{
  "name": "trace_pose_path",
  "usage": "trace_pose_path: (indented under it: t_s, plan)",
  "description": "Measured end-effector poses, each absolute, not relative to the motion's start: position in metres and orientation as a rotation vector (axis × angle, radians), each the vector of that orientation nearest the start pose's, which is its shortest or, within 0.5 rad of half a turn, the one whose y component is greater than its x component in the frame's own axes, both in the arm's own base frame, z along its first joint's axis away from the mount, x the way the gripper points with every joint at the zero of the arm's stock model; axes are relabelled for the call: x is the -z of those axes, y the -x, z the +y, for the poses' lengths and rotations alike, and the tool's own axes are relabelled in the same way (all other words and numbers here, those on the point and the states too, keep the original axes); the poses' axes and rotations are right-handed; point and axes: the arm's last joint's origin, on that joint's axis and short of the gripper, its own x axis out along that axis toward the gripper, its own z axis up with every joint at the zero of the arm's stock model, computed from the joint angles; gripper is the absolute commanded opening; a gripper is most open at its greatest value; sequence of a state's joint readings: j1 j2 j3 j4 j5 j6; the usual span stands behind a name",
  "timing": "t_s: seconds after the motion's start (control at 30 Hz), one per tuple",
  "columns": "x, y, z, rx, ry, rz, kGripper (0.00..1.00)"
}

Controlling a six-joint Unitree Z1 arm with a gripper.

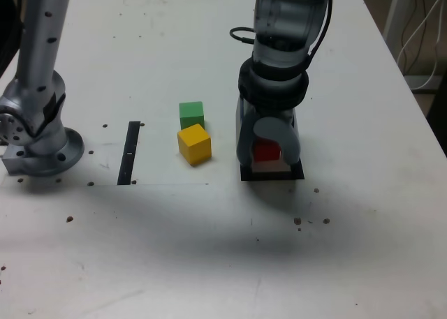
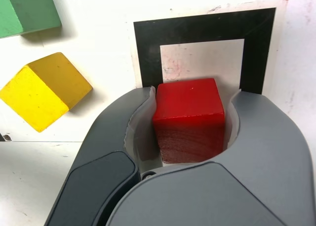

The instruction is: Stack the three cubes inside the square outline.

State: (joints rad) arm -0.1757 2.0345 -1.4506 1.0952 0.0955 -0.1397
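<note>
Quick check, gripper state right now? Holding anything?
Gripper: around the small matte red cube, one of the fingers on each side, over the thick black square outline with the white centre. Whether it's actually holding the cube is unclear.

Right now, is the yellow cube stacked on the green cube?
No, the yellow cube sits on the table beside the green cube.

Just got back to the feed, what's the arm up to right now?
The arm's tool is down over the black square outline with the red cube between its jaws, seemingly placing it on the white centre. Whether the jaws are gripping is unclear. The yellow cube and green cube sit on the table to the exterior view's left, not stacked yet.
</note>
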Motion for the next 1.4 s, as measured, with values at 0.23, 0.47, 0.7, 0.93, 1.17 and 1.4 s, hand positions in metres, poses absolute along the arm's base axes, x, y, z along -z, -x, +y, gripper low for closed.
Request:
trace_pose_path:
  t_s: [0.23, 0.47, 0.7, 0.93, 1.17, 1.4]
  plan:
    - [-0.226, -0.353, -0.057, -0.039, -0.121, 1.662, 0.54]
    - [-0.221, -0.355, -0.058, -0.02, -0.119, 1.673, 0.67]
    - [-0.216, -0.357, -0.053, -0.032, -0.116, 1.684, 0.67]
    - [-0.215, -0.358, -0.049, -0.037, -0.116, 1.689, 0.68]
    - [-0.211, -0.358, -0.05, -0.028, -0.121, 1.7, 0.81]
    - [-0.21, -0.358, -0.05, -0.023, -0.126, 1.703, 0.98]
